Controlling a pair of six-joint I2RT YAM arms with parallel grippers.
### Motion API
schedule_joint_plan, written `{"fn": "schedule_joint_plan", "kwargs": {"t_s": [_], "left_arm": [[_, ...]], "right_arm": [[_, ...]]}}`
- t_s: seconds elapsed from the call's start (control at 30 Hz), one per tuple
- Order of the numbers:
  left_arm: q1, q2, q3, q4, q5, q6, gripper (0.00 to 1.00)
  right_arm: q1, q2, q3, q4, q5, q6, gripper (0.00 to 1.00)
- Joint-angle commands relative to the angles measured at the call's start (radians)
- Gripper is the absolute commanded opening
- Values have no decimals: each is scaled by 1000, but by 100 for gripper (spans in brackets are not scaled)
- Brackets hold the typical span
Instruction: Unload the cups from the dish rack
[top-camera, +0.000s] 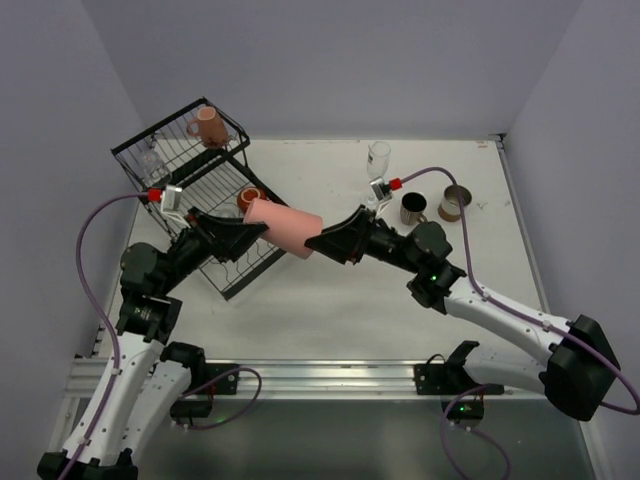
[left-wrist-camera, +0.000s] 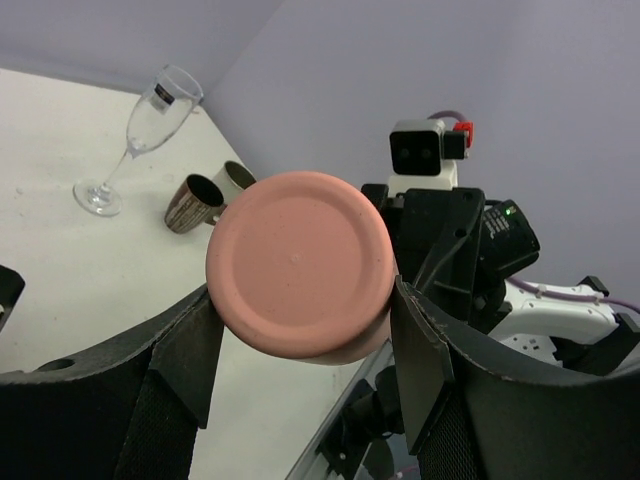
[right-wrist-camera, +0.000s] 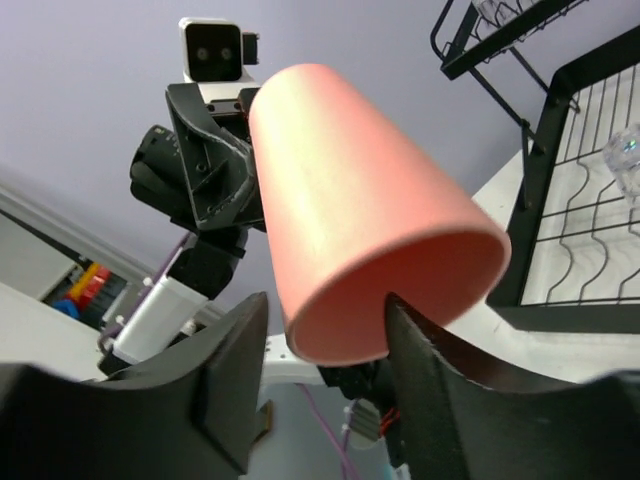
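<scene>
A salmon tumbler (top-camera: 285, 228) hangs level in the air between my two arms, just right of the black wire dish rack (top-camera: 160, 140). My left gripper (top-camera: 258, 232) is shut on its flat base (left-wrist-camera: 300, 260), a finger on each side. My right gripper (top-camera: 318, 243) is open at its mouth (right-wrist-camera: 350, 200), with one finger inside the rim and the other just outside the wall. A pink mug (top-camera: 208, 127) and a clear glass (top-camera: 152, 160) are in the rack's raised basket. An orange-red mug (top-camera: 250, 197) sits on the slotted tray.
On the table at the right stand a clear stemmed glass (top-camera: 378, 160), a brown cup (top-camera: 412, 208) and a silvery cup (top-camera: 455, 203); they also show in the left wrist view, the glass (left-wrist-camera: 140, 130) and the brown cup (left-wrist-camera: 192, 204). Walls close in the table at the back and on both sides.
</scene>
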Motion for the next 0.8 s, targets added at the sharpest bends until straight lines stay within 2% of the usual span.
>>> {"fn": "schedule_joint_plan", "kwargs": {"t_s": [0.0, 0.03, 0.07, 0.13, 0.17, 0.2, 0.23, 0.27, 0.3, 0.33, 0.37, 0.43, 0.47, 0.5, 0.57, 0.77], "left_arm": [[-19, 25, -25, 84, 83, -23, 44], [-31, 29, -29, 86, 82, -17, 44], [-34, 26, -42, 84, 77, -13, 44], [-45, 24, -52, 89, 70, -9, 45], [-49, 25, -59, 93, 68, -9, 48], [-57, 33, -62, 96, 70, -6, 52], [-58, 38, -60, 95, 71, 11, 60], [-60, 41, -59, 87, 73, 23, 81], [-58, 50, -46, 72, 73, 40, 96], [-60, 56, -31, 46, 67, 103, 100], [-58, 73, 22, -50, 54, 146, 100], [-58, 91, 91, -185, -19, 294, 100], [-60, 105, 125, -313, -51, 341, 100], [-58, 108, 183, -362, -121, 424, 100], [-58, 114, 227, -483, -191, 494, 100], [-58, 84, 257, -586, -357, 643, 100]], "right_arm": [[4, -18, 67, -25, 50, -89, 49], [4, -23, 87, -42, 56, -102, 44], [4, -23, 98, -78, 58, -116, 29], [4, -20, 127, -111, 65, -139, 20], [4, -21, 130, -131, 68, -143, 7], [4, -27, 128, -140, 74, -148, 1], [6, -36, 128, -155, 81, -156, 0], [4, -58, 136, -240, 99, -177, 0], [4, -73, 156, -314, 119, -244, 0], [4, -85, 206, -403, 143, -278, 0], [3, -107, 236, -584, 189, -365, 0], [1, -110, 347, -791, 248, -456, 0], [-8, -95, 386, -980, 263, -531, 0], [-14, -87, 442, -1058, 298, -557, 0], [-43, -72, 483, -1243, 317, -620, 0], [-131, 86, 616, -1491, 377, -720, 0]]}}
